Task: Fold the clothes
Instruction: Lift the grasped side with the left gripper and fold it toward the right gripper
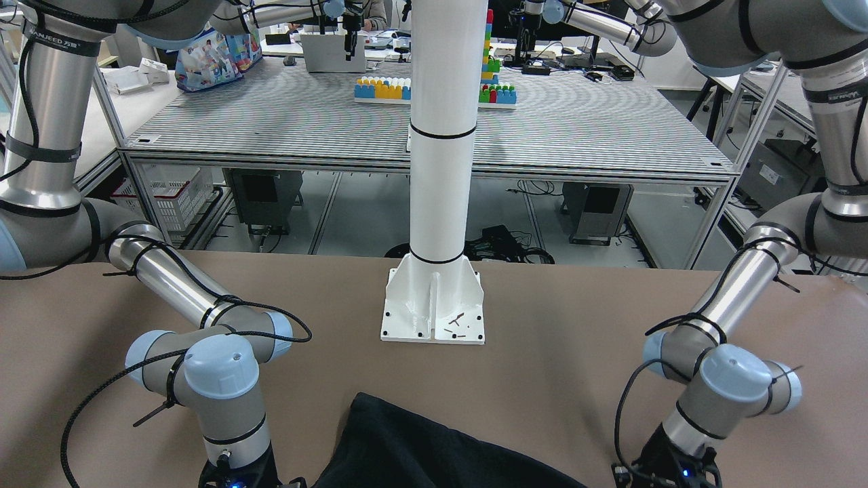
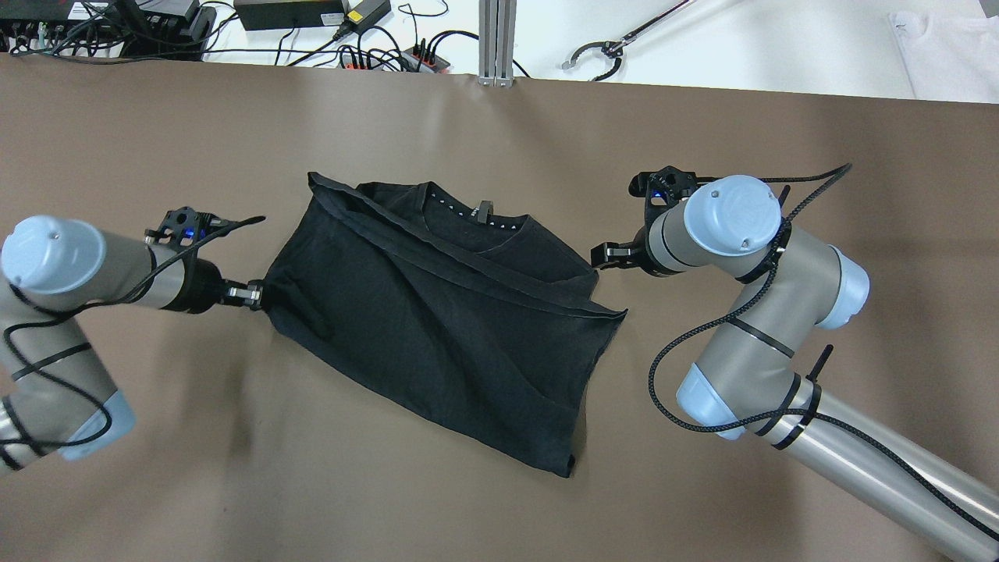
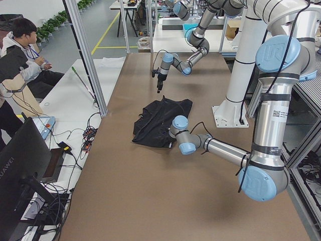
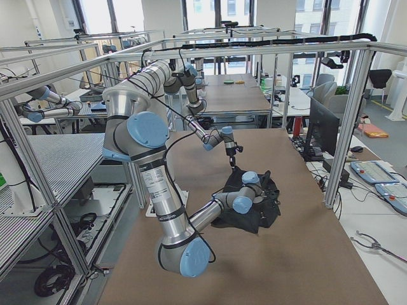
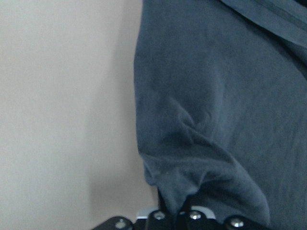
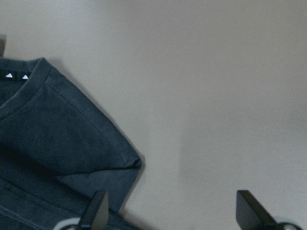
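The black garment (image 2: 437,312) lies rumpled in the middle of the brown table, its collar with a small label at the far side. It also shows in the front view (image 1: 420,447). My left gripper (image 2: 256,295) is shut on the garment's left edge; in the left wrist view the fabric (image 5: 216,96) bunches into the gripper (image 5: 175,215). My right gripper (image 2: 601,257) is open beside the garment's right shoulder corner. In the right wrist view its fingers (image 6: 98,211) stand wide apart, one over the fabric's edge (image 6: 48,129), holding nothing.
The white pillar's base plate (image 1: 434,305) stands on the table on the robot's side of the garment. Cables and power strips (image 2: 375,55) lie beyond the table's far edge. People (image 3: 20,55) sit off the table's far side, next to a monitor (image 3: 25,165).
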You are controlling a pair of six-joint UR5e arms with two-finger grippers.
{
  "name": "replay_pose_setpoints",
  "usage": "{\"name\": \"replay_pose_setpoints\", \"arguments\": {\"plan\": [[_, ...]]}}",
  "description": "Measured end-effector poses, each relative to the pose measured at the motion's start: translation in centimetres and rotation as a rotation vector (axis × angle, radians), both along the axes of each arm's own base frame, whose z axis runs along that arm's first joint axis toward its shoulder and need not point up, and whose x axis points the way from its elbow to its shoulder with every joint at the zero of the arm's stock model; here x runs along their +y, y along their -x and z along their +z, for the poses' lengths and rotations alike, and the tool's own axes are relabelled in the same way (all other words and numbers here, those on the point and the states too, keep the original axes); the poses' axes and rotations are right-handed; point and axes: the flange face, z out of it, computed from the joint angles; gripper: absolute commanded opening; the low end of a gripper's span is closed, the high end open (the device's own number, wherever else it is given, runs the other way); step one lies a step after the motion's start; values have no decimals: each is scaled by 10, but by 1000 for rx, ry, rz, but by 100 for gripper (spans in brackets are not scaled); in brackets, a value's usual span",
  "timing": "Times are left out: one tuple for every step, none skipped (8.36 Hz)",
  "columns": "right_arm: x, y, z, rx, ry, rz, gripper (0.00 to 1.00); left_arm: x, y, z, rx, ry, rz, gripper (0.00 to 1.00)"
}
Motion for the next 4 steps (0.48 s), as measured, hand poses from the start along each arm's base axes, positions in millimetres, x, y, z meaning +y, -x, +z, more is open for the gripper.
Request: {"name": "replay_pose_setpoints", "arguments": {"plan": [[0,0,0,0,0,0,94,-42,-7,-9,-19,-15,-48,0],[0,0,1,1,1,-1,94,-84,-18,-21,-38,-29,-91,0],[0,0,2,2,2,0,94,-127,-28,-37,-58,-39,-126,0],[0,0,3,4,2,-1,94,-171,-38,-52,-90,-53,-157,0]]}}
